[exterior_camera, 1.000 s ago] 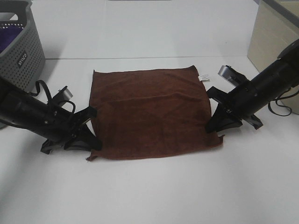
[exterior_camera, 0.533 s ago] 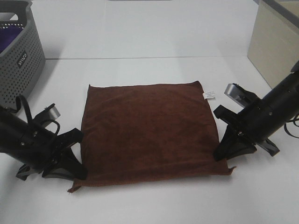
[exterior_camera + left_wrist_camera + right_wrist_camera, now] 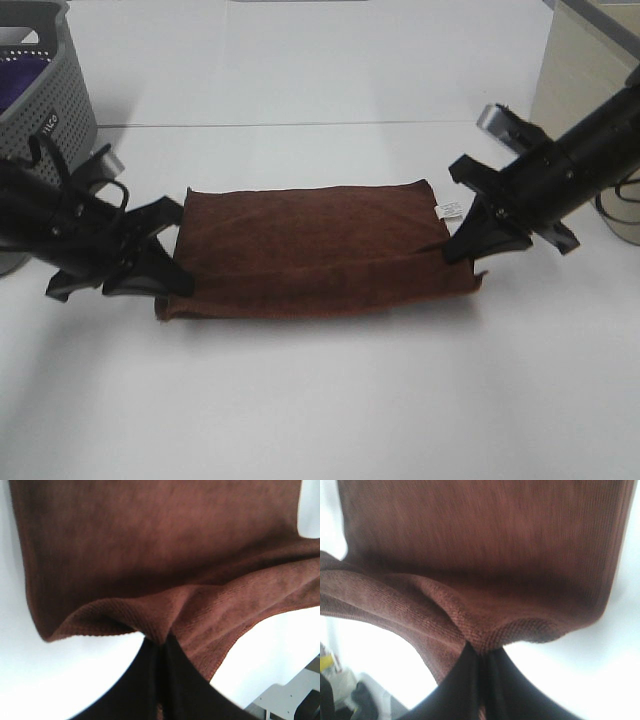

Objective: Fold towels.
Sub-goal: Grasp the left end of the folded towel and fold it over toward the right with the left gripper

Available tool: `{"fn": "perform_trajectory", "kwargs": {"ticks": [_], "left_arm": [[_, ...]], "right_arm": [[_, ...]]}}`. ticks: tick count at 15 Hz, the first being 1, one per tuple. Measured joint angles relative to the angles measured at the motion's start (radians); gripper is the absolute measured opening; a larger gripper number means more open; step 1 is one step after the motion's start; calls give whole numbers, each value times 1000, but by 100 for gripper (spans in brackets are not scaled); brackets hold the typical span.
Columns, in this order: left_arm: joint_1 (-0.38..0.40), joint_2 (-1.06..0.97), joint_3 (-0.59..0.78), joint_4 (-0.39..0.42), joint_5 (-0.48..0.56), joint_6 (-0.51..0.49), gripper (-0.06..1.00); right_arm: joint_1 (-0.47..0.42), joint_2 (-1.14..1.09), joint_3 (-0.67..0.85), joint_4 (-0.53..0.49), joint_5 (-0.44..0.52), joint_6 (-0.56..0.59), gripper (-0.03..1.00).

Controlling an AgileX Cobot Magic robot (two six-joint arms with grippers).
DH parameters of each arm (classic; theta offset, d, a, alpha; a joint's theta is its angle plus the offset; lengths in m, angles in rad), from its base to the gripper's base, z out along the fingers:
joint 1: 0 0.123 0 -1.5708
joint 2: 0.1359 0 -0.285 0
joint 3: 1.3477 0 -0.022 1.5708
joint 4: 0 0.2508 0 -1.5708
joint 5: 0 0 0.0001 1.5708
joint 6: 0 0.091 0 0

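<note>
Brown towel (image 3: pixel 320 235) half-folded — both jaws clamped on its corners.

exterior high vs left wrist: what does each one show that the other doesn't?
Only exterior high: the left gripper and right gripper together, one at each end of the towel, the towel's whole outline, its white tag and the grey basket.
Only left wrist: the left gripper's shut pinch on a raised towel edge, close enough to see the weave.
Both: the brown towel on the white table.
</note>
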Motion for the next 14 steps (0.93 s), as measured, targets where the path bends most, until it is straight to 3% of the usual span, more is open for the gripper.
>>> {"fn": "perform_trajectory", "kwargs": {"ticks": [8, 12, 14], "left_arm": [[0, 257, -478, 120, -1, -146, 0], [0, 398, -669, 204, 15, -229, 1], [0, 433, -696, 208, 24, -247, 8]], "right_arm": [[0, 329, -602, -43, 73, 132, 0], [0, 441, -707, -81, 80, 174, 0], [0, 453, -708, -86, 72, 175, 7]]}}
